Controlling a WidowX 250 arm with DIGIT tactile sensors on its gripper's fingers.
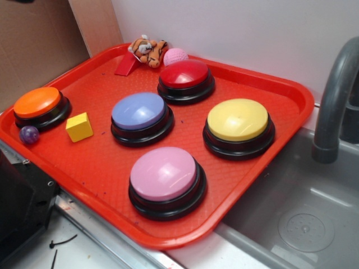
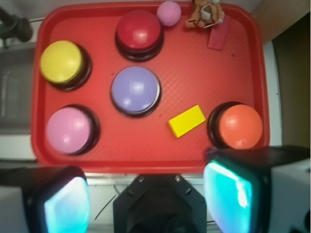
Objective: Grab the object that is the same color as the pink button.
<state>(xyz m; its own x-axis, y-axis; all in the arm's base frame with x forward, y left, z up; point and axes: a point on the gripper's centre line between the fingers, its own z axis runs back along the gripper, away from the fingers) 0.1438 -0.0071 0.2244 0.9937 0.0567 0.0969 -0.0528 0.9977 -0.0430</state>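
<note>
- Your tool (image 2: 148, 199) hangs high over the tray's (image 2: 146, 160) near edge, fingers apart, empty.
- The pink ball (image 2: 168, 13) sits at the middle of the far edge, between the red button (image 2: 139, 30) and tiger plush (image 2: 204, 13); descend centred there.

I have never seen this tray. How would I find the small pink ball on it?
Look at the red tray, at its edge nearest the white wall. There, behind the red button and beside the tiger plush, sits the pink ball. It is pale pink, bumpy, and far smaller than any button.
</note>
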